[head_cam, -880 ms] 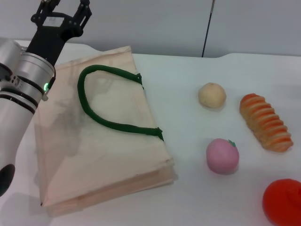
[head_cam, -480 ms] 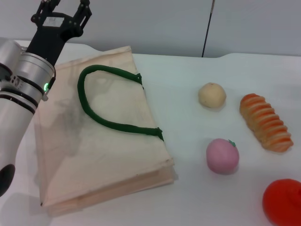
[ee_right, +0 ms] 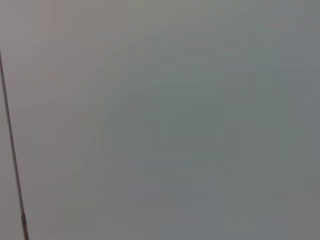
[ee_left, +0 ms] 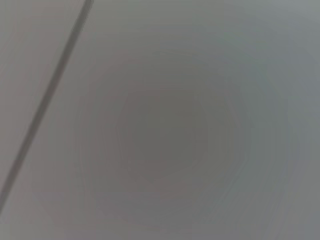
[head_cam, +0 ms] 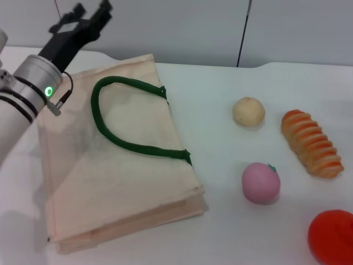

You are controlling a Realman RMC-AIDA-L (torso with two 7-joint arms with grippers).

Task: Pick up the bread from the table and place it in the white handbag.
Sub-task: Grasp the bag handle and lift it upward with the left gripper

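The bread [head_cam: 311,144], a tan loaf with orange ridges, lies on the white table [head_cam: 220,221] at the far right. The white handbag [head_cam: 116,182] lies flat on the left with its dark green handle [head_cam: 127,144] on top. My left gripper [head_cam: 88,14] is open and empty, raised above the bag's far left corner, well away from the bread. The right gripper is out of view. Both wrist views show only a plain grey wall.
A small round beige bun [head_cam: 249,111] sits left of the bread. A pink ball [head_cam: 261,183] lies in front of the bun. A red-orange round object [head_cam: 332,236] is at the near right corner. A grey wall stands behind the table.
My left arm has turned and swung; the gripper has tilted and shifted a little to the right, and the forearm has drawn back to the left. The objects have not moved.
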